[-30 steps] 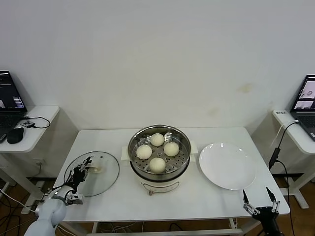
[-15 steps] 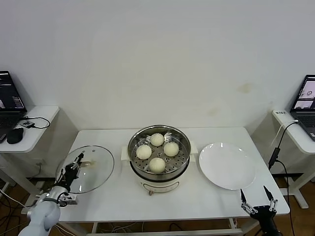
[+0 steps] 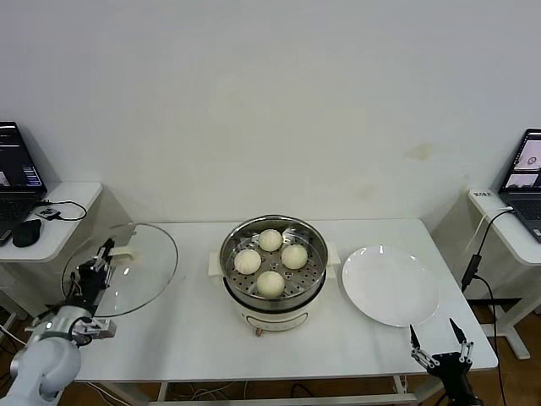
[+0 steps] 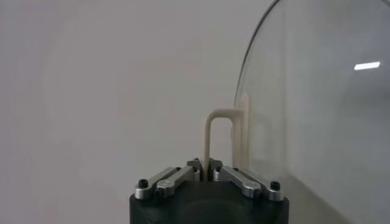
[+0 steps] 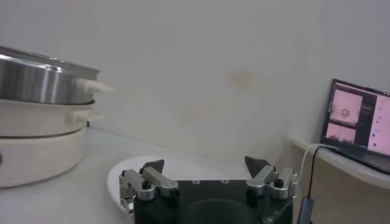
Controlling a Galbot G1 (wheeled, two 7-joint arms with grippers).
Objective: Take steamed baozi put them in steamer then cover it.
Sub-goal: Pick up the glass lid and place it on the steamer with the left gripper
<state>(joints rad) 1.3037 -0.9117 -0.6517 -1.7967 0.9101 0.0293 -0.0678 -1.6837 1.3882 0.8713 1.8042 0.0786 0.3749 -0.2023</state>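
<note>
Several cream-white baozi [image 3: 270, 262] lie on the perforated tray inside the shiny steamer [image 3: 314, 269] at the table's middle. My left gripper [image 3: 103, 255] is shut on the cream handle [image 4: 211, 137] of the clear glass cover [image 3: 127, 271], which hangs tilted in the air over the table's left edge, well left of the steamer. In the left wrist view the cover [image 4: 317, 103] stands on edge beside the handle. My right gripper [image 3: 439, 342] waits open at the table's front right corner, holding nothing; the right wrist view shows the gripper [image 5: 205, 164] with its jaws wide apart.
A flat white plate [image 3: 390, 284] lies bare to the right of the steamer. Side tables with laptops [image 3: 15, 182] stand left and right of the table, and a cable [image 3: 475, 254] hangs at the right.
My left gripper has lifted the cover off the table, moving it up and to the left and tilting it. The right gripper has barely shifted.
</note>
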